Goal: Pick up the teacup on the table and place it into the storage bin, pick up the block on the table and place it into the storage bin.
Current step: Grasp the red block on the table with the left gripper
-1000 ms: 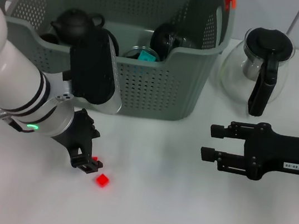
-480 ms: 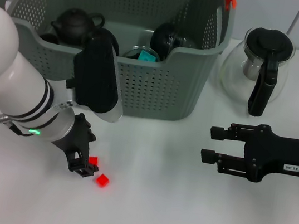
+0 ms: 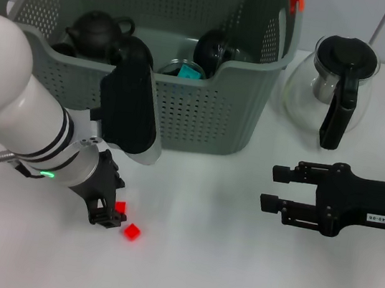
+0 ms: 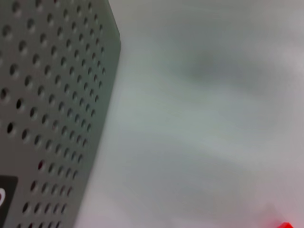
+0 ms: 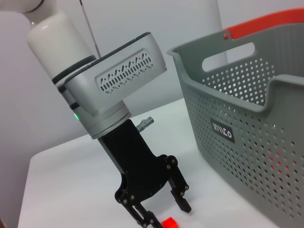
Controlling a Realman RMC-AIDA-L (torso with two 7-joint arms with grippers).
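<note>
We find the left gripper (image 3: 111,213) lowered to the table (image 3: 216,278) at about 7 o'clock in the head view, its fingers (image 5: 182,199) spread apart and gripping nothing. One red block (image 3: 121,207) sits between the fingertips; a second red block (image 3: 132,232) lies just beside the gripper, toward 5 o'clock from it. The storage bin (image 3: 205,110) stands at 12 o'clock and already holds a black teapot (image 3: 97,30) and other dark ware. We see no teacup on the table surface. The right gripper (image 3: 273,185) rests at 3 o'clock, clear of the table items, its jaws parted and empty. A glass pot (image 3: 336,82) with a black handle stands at 2 o'clock, just beside the bin.
</note>
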